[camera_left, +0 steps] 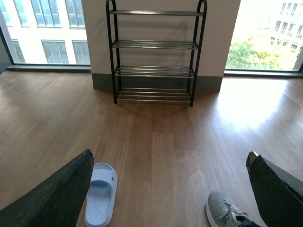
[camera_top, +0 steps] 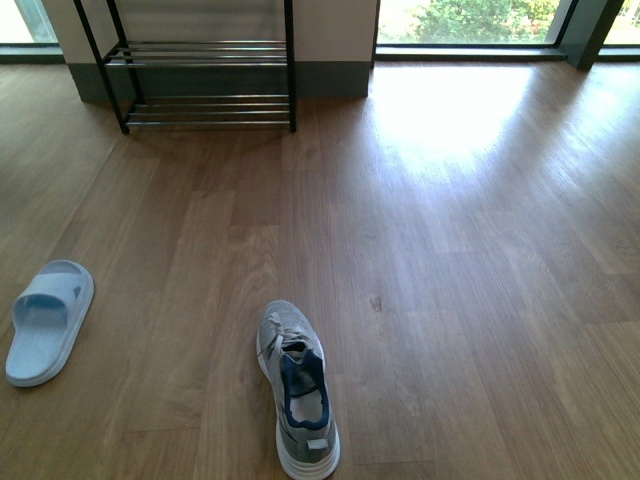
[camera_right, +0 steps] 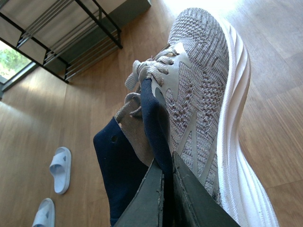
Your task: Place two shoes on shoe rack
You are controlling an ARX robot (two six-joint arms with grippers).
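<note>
The right gripper [camera_right: 168, 163] is clamped on the navy collar of a sneaker [camera_right: 203, 85], its two fingers pinched tight with the lining between them. The sneaker hangs tilted, sole to one side, and looks clear of the floor [camera_top: 450, 250], though the right wrist view does not settle that. The left gripper [camera_left: 169, 155] is spread wide and holds nothing, pointed toward the rack [camera_left: 154, 45]. Below it the other sneaker [camera_top: 295, 390] lies on the boards near the robot, toe toward the rack and apart from both grippers. I judge it a different shoe from the held one, since no finger touches it in the front view. A slide [camera_right: 60, 169] and a second slide [camera_right: 42, 213] lie on the floor off to the left, well apart from the sneakers. The rack stands against the wall [camera_left: 156, 28] between the windows [camera_left: 47, 28], well away from every shoe, and none of its chrome tiers carries one. So nothing is placed yet: one shoe is gripped, the carry and set-down are left, then a second shoe. The boards between robot and rack look open. The slides sit to the side and should not block the way.
</note>
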